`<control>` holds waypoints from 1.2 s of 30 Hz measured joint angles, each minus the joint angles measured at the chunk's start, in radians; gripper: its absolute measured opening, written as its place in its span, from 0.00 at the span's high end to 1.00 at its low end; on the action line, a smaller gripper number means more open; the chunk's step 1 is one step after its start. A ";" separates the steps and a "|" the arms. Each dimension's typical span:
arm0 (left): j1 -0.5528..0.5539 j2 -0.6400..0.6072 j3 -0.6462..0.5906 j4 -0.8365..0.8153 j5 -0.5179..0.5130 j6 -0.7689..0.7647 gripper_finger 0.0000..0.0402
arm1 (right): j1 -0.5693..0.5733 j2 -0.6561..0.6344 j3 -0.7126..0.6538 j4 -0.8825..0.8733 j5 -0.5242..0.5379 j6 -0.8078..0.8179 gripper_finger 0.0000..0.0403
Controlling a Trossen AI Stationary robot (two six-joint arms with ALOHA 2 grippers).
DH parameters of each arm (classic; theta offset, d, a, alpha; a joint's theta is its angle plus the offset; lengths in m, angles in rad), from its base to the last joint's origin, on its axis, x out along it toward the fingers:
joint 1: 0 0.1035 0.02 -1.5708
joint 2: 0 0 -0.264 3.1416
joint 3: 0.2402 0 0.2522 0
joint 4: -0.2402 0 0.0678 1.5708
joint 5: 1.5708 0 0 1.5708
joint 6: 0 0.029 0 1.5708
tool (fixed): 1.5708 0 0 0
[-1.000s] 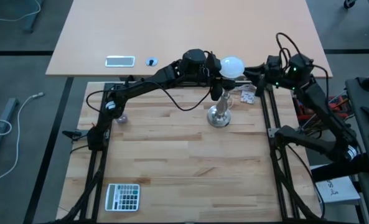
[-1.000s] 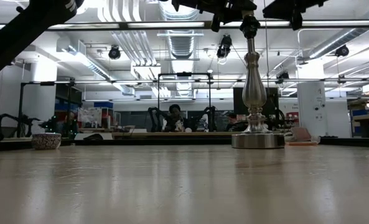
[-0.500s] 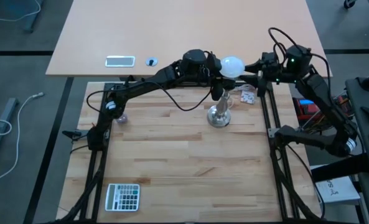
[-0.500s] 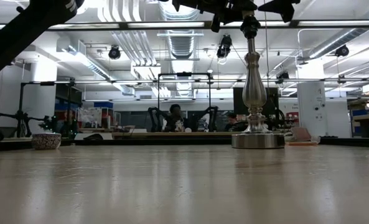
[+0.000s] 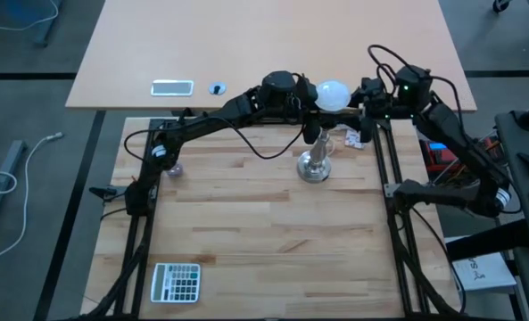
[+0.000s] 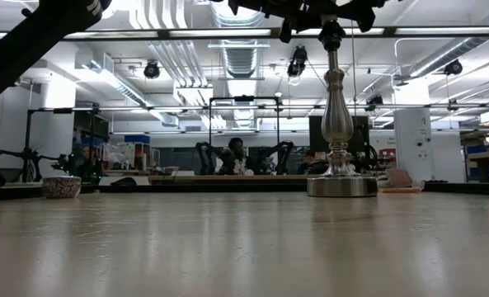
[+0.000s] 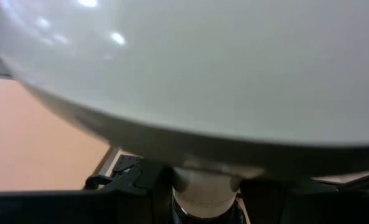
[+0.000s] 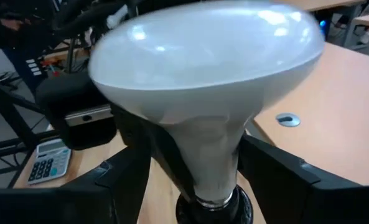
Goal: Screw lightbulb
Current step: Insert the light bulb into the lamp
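Note:
The white lightbulb (image 5: 333, 94) sits globe-up on top of the silver stand (image 5: 315, 168), whose round base rests on the wooden table. In the right wrist view its neck (image 8: 206, 165) tapers down into a dark socket (image 8: 216, 206). My left gripper (image 5: 310, 105) reaches in from the table's left and is shut just under the globe (image 7: 184, 74). My right gripper (image 5: 360, 96) is open at the bulb's right side. Its fingers (image 8: 112, 186) stand on either side of the neck, apart from it. My left gripper comes in level from the table's left, its dark fingers (image 7: 131, 183) flanking the stand's top where the bulb's neck (image 7: 204, 186) meets the socket (image 7: 203, 214). The place of contact lies at the picture's bottom edge, so I take it as a pinch on the socket. The stand is upright.
A calculator (image 5: 176, 282) lies at the near left. A small bowl (image 6: 61, 186) sits at the left and a small packet (image 5: 353, 138) lies right of the stand. On the far tabletop are a white flat device (image 5: 172, 86) and a round plug (image 5: 217, 88). A person (image 6: 236, 155) sits in the room behind.
My right gripper has moved toward the table's left, in toward the bulb, and now stands around its neck. The left gripper, the bulb and the stand have kept still.

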 joint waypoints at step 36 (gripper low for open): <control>0.001 0.001 -0.003 -0.013 0.049 -0.009 0.62 | 0.028 0.055 -0.002 0.094 0.022 -0.001 0.57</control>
